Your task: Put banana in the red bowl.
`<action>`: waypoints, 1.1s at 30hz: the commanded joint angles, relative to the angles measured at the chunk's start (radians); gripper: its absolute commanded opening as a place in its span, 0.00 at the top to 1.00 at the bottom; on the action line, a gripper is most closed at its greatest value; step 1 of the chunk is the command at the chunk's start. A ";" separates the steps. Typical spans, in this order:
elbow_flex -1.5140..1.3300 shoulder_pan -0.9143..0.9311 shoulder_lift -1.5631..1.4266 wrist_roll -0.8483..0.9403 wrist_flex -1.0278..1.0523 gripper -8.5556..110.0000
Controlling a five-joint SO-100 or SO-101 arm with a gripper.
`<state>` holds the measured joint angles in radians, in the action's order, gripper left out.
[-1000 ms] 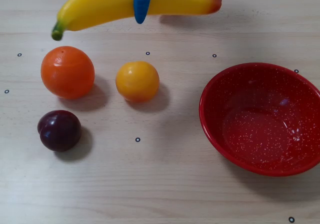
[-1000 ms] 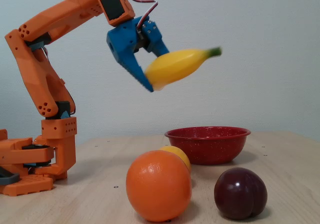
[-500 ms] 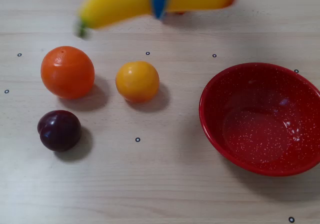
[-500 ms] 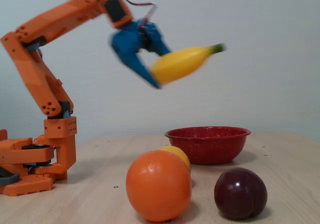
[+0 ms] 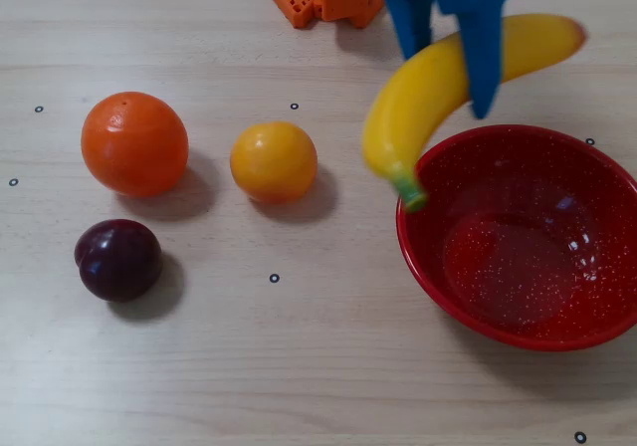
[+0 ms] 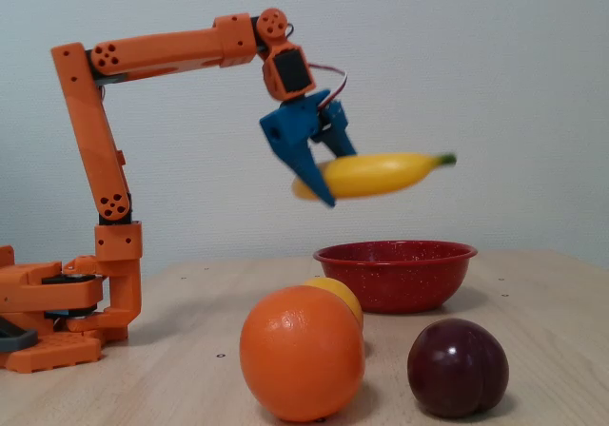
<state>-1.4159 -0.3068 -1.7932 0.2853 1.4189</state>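
Yellow banana (image 5: 438, 88) pinched in blue gripper (image 5: 453, 93), aloft upper right of overhead view, green stem over red bowl (image 5: 423, 257) rim. We judge carry step; next: centre over bowl, lower, release.

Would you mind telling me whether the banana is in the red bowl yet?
Not yet. The hand holds the banana in the air above the red bowl, whose inside is empty in the overhead view.
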 commanded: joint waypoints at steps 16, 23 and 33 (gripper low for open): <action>0.485 -0.149 0.290 0.049 0.006 0.93; 0.586 -0.166 0.426 0.084 0.032 0.93; 0.609 -0.137 0.529 0.138 0.020 0.93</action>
<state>-0.9311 -0.4510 -1.2088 0.3866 1.4481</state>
